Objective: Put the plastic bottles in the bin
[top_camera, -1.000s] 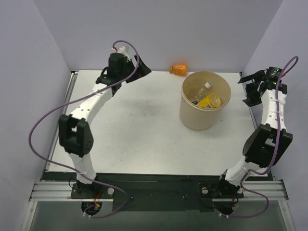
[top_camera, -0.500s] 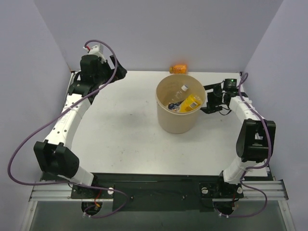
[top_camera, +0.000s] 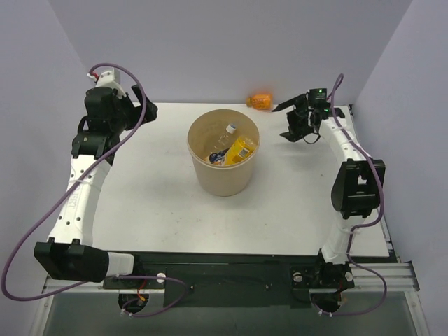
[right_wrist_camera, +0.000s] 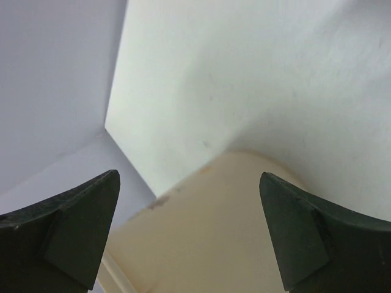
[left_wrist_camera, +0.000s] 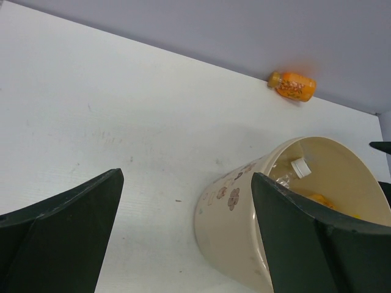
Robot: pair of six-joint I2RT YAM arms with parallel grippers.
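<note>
1 orange bottle (top_camera: 260,101) outside bin (top_camera: 222,180)

You get bright, even light; the bin (top_camera: 224,183) casts only a faint shadow beside its base. Your right wrist view of it is blurred.

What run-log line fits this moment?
left tool: open, empty | right tool: open, empty | bin: clear bottle, yellow bottle inside | orange bottle: lying outside bin
</note>
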